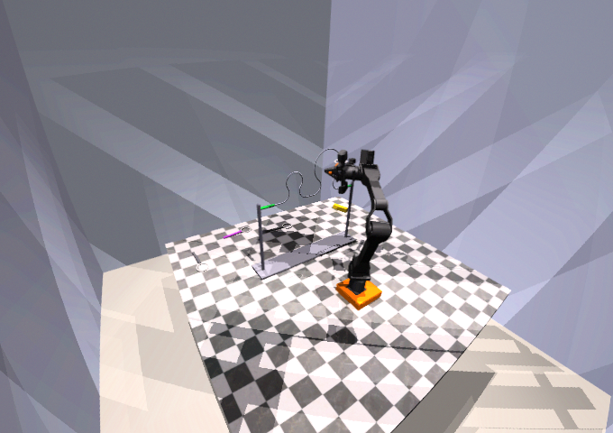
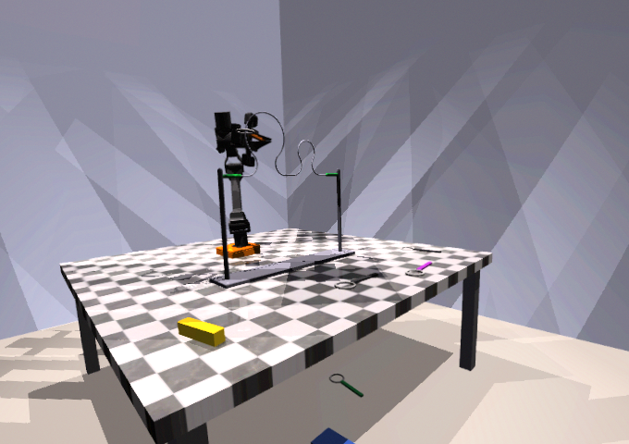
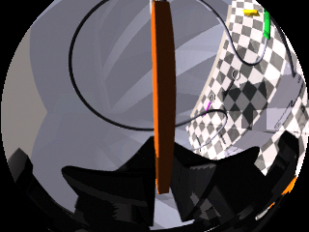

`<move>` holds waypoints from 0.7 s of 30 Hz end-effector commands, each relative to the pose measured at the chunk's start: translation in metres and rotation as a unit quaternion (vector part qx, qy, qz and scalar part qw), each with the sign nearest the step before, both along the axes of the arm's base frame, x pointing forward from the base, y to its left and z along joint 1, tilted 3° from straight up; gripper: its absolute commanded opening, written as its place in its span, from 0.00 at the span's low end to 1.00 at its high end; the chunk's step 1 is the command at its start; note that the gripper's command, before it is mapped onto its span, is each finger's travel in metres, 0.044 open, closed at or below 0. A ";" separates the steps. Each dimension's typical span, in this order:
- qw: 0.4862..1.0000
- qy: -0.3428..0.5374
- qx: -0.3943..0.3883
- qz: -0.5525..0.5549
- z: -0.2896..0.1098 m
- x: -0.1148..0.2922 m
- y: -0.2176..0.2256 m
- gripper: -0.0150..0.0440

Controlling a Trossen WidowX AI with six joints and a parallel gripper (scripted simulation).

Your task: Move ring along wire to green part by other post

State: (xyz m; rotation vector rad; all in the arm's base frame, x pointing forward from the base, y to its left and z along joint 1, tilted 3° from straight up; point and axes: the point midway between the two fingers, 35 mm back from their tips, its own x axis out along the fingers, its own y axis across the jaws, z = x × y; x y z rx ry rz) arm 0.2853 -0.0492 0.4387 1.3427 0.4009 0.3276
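Note:
The bent wire [image 1: 294, 176] [image 2: 279, 137] [image 3: 247, 60] runs between two dark posts [image 1: 259, 237] [image 2: 338, 209] on a grey base plate [image 1: 312, 250] [image 2: 294, 264], with a green part [image 1: 267, 207] [image 2: 331, 173] next to each post. My gripper [image 1: 335, 170] [image 2: 252, 139] [image 3: 157, 139] is shut on the orange handle [image 2: 259, 137] [image 3: 162, 91]. It holds the handle high up, near the tall loop of the wire, above the post closest to the arm. The thin ring [image 2: 249, 134] [image 3: 70, 52] shows as a wide circle in the wrist view. I cannot tell there whether the wire passes through it.
A yellow block [image 1: 339, 207] [image 2: 201, 330] lies on the checkered table [image 1: 317, 357] [image 2: 273, 335]. Other rings lie on the table, one with a magenta handle [image 1: 232, 234] [image 2: 423, 265]. A green-handled ring [image 2: 347, 385] lies on the floor. The arm's orange base [image 1: 358, 294] [image 2: 238, 250] stands beside the plate.

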 end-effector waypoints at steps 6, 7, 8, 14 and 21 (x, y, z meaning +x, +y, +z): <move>0.998 0.006 -0.059 -0.003 -0.004 0.002 -0.002 0.00; 0.998 0.006 -0.066 -0.003 -0.004 0.002 -0.002 0.00; 0.997 0.007 -0.072 -0.003 -0.005 0.002 -0.003 0.00; 0.994 0.010 -0.110 -0.004 -0.007 0.002 -0.003 0.00; 0.988 0.014 -0.154 -0.006 -0.009 0.002 -0.004 0.00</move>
